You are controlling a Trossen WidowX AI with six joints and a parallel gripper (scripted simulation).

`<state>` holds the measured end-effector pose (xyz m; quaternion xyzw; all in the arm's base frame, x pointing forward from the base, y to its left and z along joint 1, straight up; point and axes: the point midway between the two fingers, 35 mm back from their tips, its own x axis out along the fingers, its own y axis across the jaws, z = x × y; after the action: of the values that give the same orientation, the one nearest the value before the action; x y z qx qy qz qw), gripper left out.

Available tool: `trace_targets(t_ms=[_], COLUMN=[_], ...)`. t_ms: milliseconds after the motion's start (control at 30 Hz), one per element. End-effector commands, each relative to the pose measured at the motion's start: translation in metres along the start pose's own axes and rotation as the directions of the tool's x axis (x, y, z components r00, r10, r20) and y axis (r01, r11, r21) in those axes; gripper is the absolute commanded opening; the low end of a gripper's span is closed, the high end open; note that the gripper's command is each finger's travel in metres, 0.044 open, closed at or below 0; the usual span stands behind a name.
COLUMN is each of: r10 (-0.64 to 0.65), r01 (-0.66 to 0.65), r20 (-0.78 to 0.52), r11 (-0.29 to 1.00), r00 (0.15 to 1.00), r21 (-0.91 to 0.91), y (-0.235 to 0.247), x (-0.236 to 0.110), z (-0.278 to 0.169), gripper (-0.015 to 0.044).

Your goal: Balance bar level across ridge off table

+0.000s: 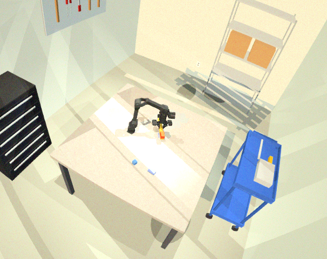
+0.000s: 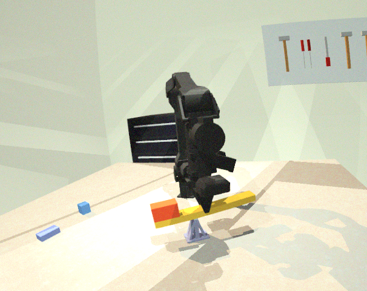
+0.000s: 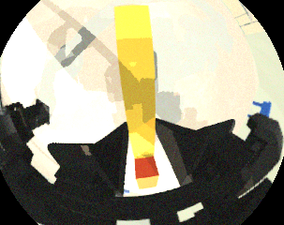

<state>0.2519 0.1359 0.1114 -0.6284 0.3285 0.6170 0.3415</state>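
Observation:
The yellow bar carries a red-orange block on one end. My gripper is shut on the bar between the block and the plain end. The pale violet ridge stands on the table under the bar, nearer the block end. The bar crosses above its top; whether they touch I cannot tell. Both bar ends are clear of the table. The bar slants in the exterior view, nearly along its shadow, so its true tilt is hard to judge.
A blue cube and a small violet-blue block lie on the table, away from the ridge. A blue cart stands beside the table, and a black drawer cabinet stands beyond another side.

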Motion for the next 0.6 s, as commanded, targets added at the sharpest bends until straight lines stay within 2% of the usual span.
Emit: trace_targets(t_ms=[0,567], r10=[0.001,0.001], r01=[-0.001,-0.001], r20=[0.003,0.003], r11=[1.0,1.0], r00=[1.0,1.0], r21=[0.002,0.002], y=[-0.0003,-0.0001], x=[0.0016,0.003], z=[0.0005,0.0007], gripper=[0.0,0.0])
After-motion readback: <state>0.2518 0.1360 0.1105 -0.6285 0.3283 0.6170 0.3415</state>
